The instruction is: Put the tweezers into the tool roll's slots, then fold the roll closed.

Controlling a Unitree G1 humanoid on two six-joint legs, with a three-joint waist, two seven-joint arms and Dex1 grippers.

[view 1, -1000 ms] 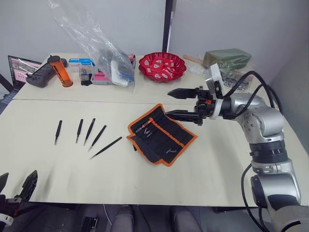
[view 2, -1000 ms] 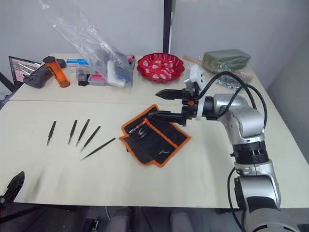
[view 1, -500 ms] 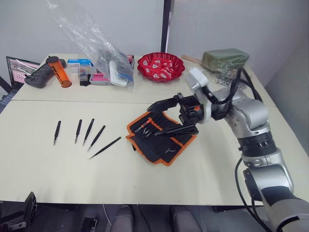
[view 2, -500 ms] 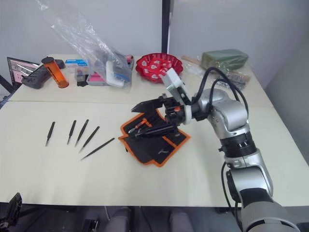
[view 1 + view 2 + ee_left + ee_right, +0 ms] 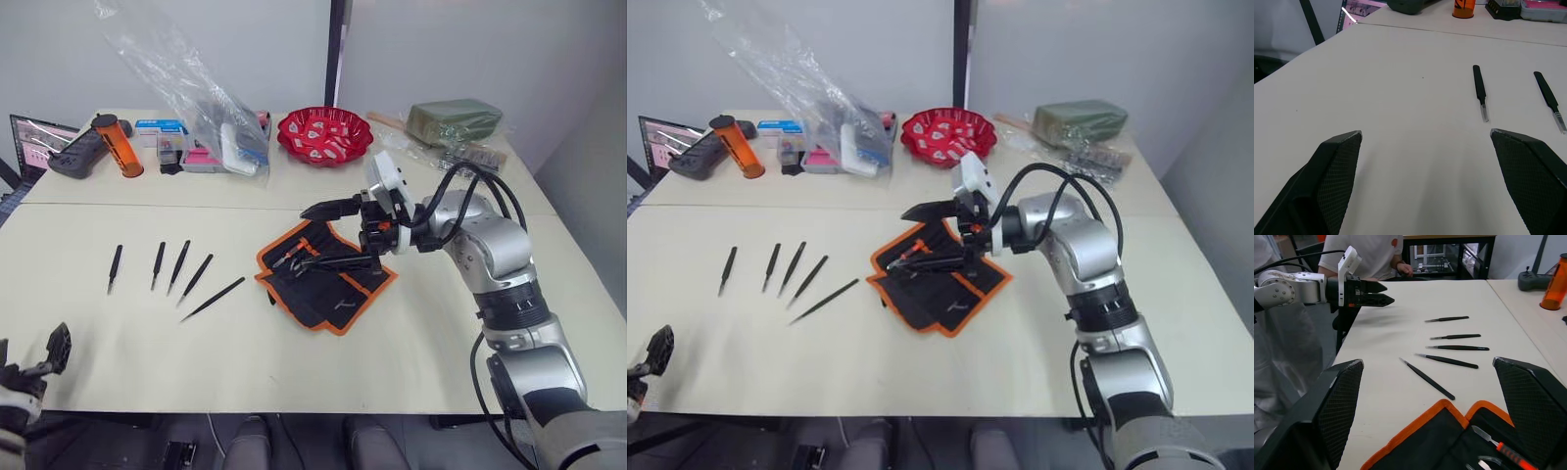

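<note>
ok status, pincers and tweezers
Right pincer open over the roll. Left pincer open, low at the table edge. Five tweezers on the table, none slotted.

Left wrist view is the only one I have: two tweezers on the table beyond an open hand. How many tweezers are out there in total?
Observer: Five tweezers lie loose in a row on the table.
Operator: Where is the tool roll?
Observer: The tool roll lies unfolded to the right of that row, its slots facing up.
Operator: And the other arm?
Observer: The right hand is over the roll's end nearest the tweezers, fingers wide open, holding nothing.
</note>
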